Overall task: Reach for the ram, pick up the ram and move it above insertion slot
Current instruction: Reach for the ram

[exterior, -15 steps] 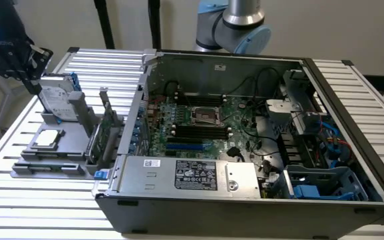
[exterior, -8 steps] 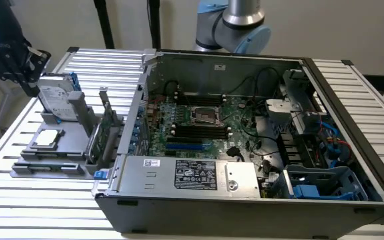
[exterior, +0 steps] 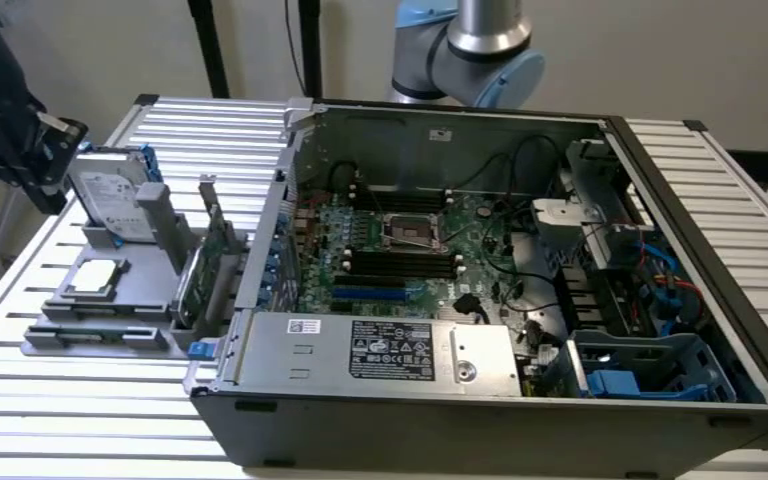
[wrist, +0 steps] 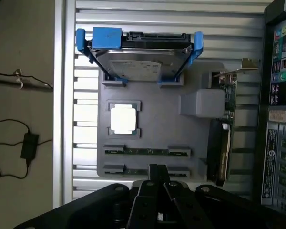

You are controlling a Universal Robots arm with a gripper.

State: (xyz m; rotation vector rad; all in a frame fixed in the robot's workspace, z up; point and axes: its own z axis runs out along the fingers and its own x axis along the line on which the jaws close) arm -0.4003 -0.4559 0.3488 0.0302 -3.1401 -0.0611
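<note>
Two thin green ram sticks lie in the slots of a grey holder [wrist: 157, 124]. One ram stick [wrist: 145, 151] shows its full length between its grey end clips. The other ram stick [wrist: 127, 169] is partly hidden behind my fingertips. My gripper [wrist: 157, 168] hovers over that second stick's middle, black fingers drawn together, nothing between them. In the exterior view the holder [exterior: 131, 300] sits to the left of the open computer case, and the ram [exterior: 91, 333] lies along its near edge. The black insertion slots [exterior: 384, 262] run across the motherboard.
A silver hard drive with blue rails [wrist: 138, 59] stands at one end of the holder beside a processor chip [wrist: 123, 119]. A taller green expansion card [wrist: 224, 129] stands between the holder and the case wall [exterior: 257, 260]. The arm's base [exterior: 491, 50] rises behind the case.
</note>
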